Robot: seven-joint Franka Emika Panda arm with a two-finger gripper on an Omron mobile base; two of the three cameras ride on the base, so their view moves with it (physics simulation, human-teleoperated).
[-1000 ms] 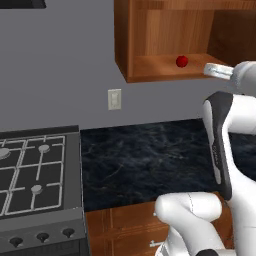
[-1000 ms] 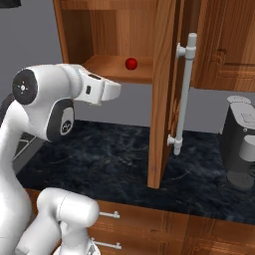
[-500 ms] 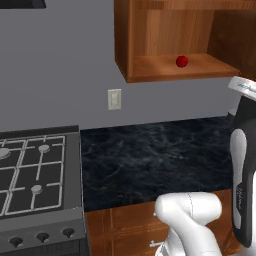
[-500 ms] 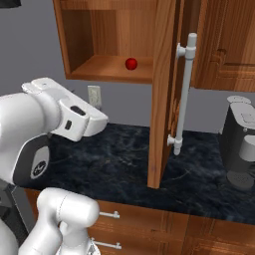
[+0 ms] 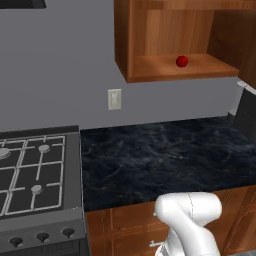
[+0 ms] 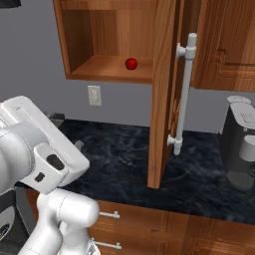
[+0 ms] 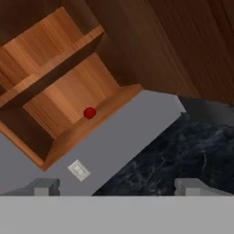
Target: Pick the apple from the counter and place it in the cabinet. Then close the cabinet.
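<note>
Sitting near cabinet (image 6: 107,69) shelf's front edge: apple (image 6: 131,63), door wide open.

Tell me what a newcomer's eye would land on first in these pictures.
First the apple, a bright red dot sitting on the shelf inside the open cabinet. Next the cabinet's door, swung wide open, with its long silver handle. Below it lies the glossy black counter.

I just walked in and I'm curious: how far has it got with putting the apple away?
The apple already sits on the cabinet shelf. The hand is open, holding nothing. The door stands wide open, so closing it by its silver handle is what's left.
</note>
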